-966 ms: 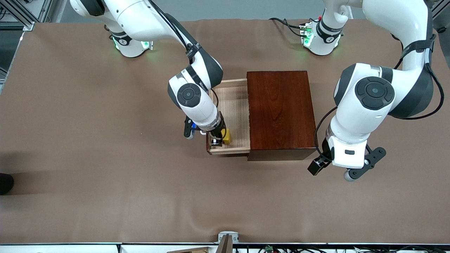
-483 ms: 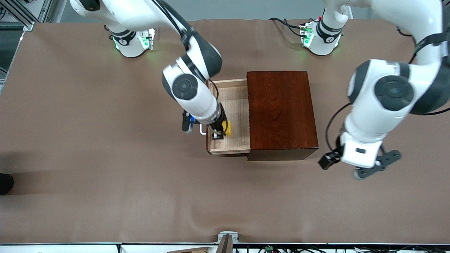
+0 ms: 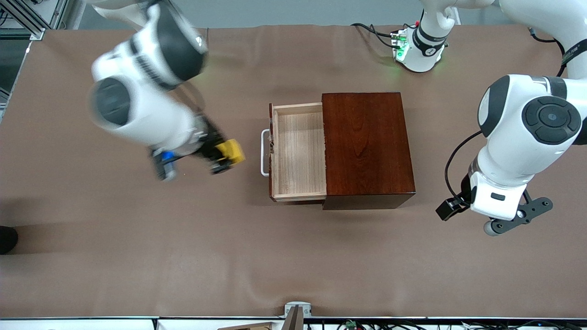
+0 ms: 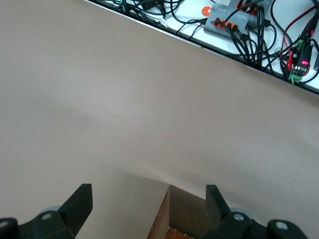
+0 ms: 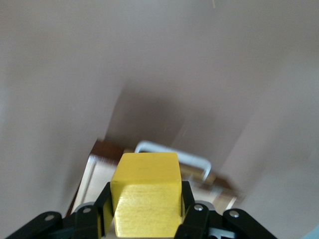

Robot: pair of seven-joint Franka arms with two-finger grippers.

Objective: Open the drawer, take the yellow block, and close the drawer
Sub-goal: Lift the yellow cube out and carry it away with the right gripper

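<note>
One yellow block (image 3: 230,151) has left the open drawer (image 3: 298,153), clamped in the right gripper (image 3: 222,158) over bare desk; closing remains. Left gripper (image 4: 149,206) waits, spread empty.

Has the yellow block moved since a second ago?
Yes. The right gripper has carried the yellow block out of the open drawer, past its white handle, toward the right arm's end, over the table.
</note>
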